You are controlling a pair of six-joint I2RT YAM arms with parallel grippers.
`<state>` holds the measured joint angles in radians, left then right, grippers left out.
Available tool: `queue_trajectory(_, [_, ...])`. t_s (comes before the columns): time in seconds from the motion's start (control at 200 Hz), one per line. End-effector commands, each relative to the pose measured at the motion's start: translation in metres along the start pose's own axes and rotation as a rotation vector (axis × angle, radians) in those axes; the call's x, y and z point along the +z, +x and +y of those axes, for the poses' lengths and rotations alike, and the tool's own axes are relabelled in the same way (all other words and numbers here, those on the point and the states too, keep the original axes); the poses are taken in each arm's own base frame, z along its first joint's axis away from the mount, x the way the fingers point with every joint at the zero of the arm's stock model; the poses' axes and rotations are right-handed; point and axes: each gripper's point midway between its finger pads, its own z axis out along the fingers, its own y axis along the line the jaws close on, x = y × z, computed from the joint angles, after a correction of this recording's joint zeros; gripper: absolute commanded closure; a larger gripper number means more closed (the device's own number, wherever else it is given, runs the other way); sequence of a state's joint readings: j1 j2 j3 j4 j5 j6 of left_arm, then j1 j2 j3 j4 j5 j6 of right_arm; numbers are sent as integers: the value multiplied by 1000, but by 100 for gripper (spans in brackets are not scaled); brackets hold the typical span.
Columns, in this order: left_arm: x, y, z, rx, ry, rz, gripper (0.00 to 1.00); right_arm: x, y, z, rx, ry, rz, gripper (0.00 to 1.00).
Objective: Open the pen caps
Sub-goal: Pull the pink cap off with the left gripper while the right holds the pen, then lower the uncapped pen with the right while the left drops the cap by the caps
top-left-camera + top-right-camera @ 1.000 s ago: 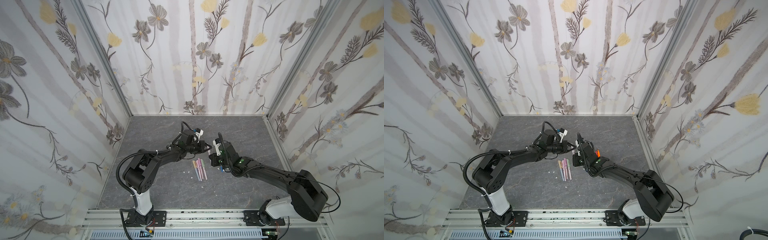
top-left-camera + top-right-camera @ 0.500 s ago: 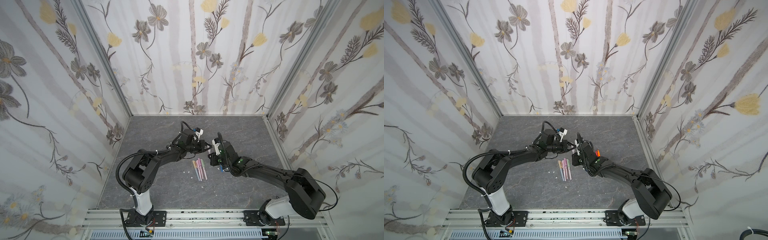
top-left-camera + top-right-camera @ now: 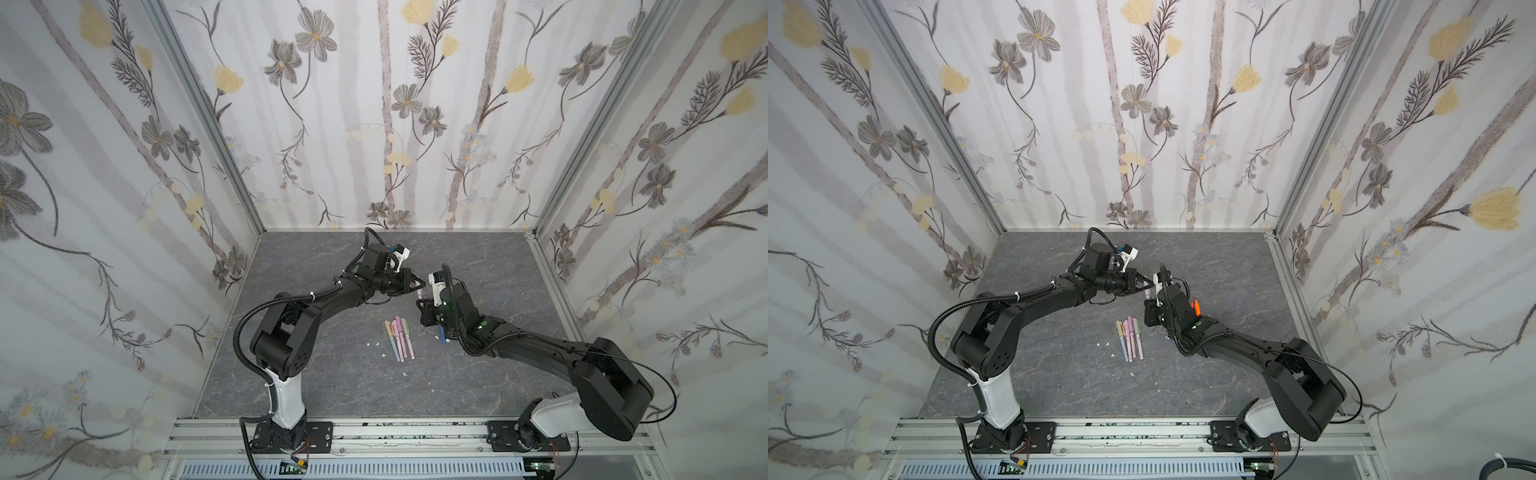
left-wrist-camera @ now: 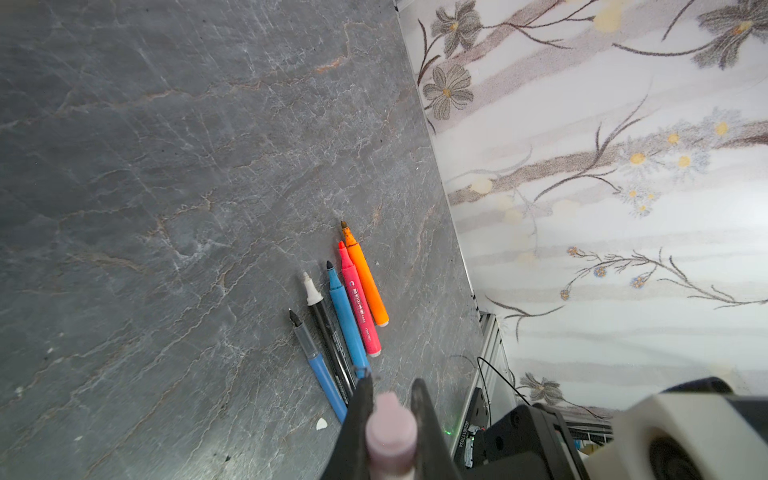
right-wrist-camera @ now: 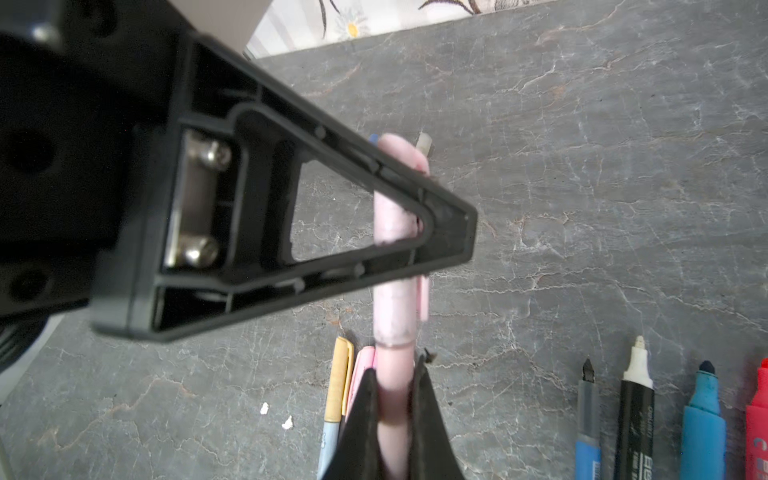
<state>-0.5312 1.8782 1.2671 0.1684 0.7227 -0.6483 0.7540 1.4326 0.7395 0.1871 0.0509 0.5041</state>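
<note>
Pink stubby plastic pen cap [image 5: 395, 307] sits on the end of the slim pink pen barrel [image 5: 394, 399], held up over the grey stone-look table [image 5: 582, 166]. I see my left gripper [image 4: 390, 395] squeezed tight on the cap, with one black finger [image 5: 440, 237] crossing its middle. My right gripper [image 5: 395, 370] is pinched on the barrel just below the cap's edge. Both grippers meet over the middle of the table in both top views, with pastel pens [image 3: 400, 338] lying near them

The pink pen [image 5: 392, 415] runs off the frame edge inside your right claw [image 5: 395, 370] — your left claw [image 5: 436, 224] masks the middle of the pink cap [image 5: 392, 307].
</note>
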Motion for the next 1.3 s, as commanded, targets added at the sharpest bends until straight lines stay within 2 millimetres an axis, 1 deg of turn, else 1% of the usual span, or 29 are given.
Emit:
queue_trajectory(0.0, [-9,-46,2,71,-35,-133,100,-3,41,-8,-2,21,138,100])
queue_trajectory(0.06, [-11,-56,6,71,-46,-145,100,-3,46,-7,-2,19,145,100])
queue_trajectory(0.17, [-18,-73,20,68,-81,-169,100,-4,54,-7,3,17,157,100])
queue_trajectory(0.21, [-22,-80,24,68,-92,-178,100,-3,58,-10,6,26,163,100])
queue_trajectory(0.275, [-32,-88,36,66,-132,-195,100,-2,64,-18,12,64,178,100])
queue_trajectory(0.39, [-57,-98,66,34,-198,-226,100,3,73,-37,6,172,213,100])
queue_trajectory(0.51, [-87,-101,106,5,-298,-248,100,10,76,-53,-9,272,240,100])
queue_trajectory(0.545, [-94,-102,116,0,-327,-251,100,11,82,-60,-11,300,262,100])
queue_trajectory(0.55, [-96,-101,118,-2,-333,-250,100,13,77,-57,-9,296,251,100])
queue_trajectory(0.56, [-98,-101,121,-4,-343,-249,100,14,73,-55,-8,296,245,100])
queue_trajectory(0.605, [-106,-100,134,-14,-382,-246,100,16,68,-56,-6,309,241,100])
queue_trajectory(0.624, [-109,-99,140,-20,-399,-246,100,20,76,-61,-10,326,265,100])
queue_trajectory(0.699, [-120,-97,156,-35,-438,-249,100,25,77,-66,-12,352,277,100])
queue_trajectory(0.814, [-125,-95,169,-55,-457,-252,100,30,78,-73,-24,389,289,100])
queue_trajectory(0.989, [-121,-92,176,-71,-445,-250,100,32,79,-86,-57,460,309,99])
queue_trajectory(1.124, [-121,-91,179,-75,-442,-249,100,30,78,-90,-69,483,311,93])
queue_trajectory(1.299, [-119,-89,183,-82,-440,-248,100,27,74,-90,-74,488,301,84])
